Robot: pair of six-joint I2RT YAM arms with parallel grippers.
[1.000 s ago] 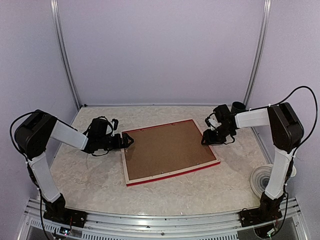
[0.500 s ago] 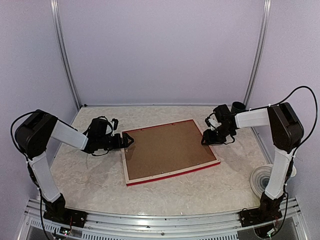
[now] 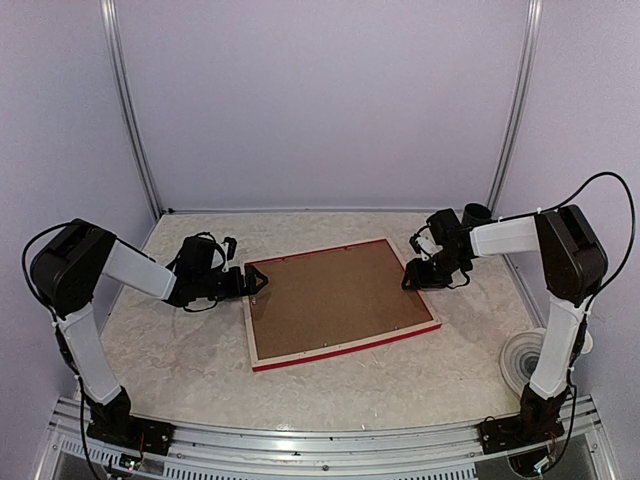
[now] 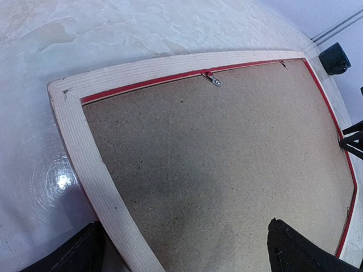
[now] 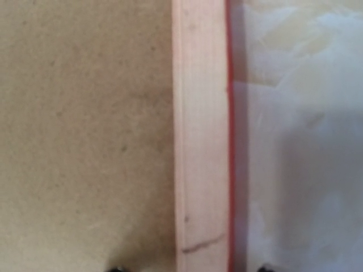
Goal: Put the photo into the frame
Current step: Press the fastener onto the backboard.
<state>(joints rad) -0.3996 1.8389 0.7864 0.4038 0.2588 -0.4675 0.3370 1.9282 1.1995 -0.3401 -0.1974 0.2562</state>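
So, the frame [image 3: 248,322] lies face down mid-table [image 3: 170,365], with the brown backing [image 3: 330,295] sitting in it. Left gripper [image 3: 258,279] is spread wide, straddling the frame's left rail and gripping nothing. Right gripper [image 3: 410,281] is half spread, a fingertip either side of the right rail, not clamped.

The red frame [image 3: 345,347] lies flat, face down, pale back edges upward.
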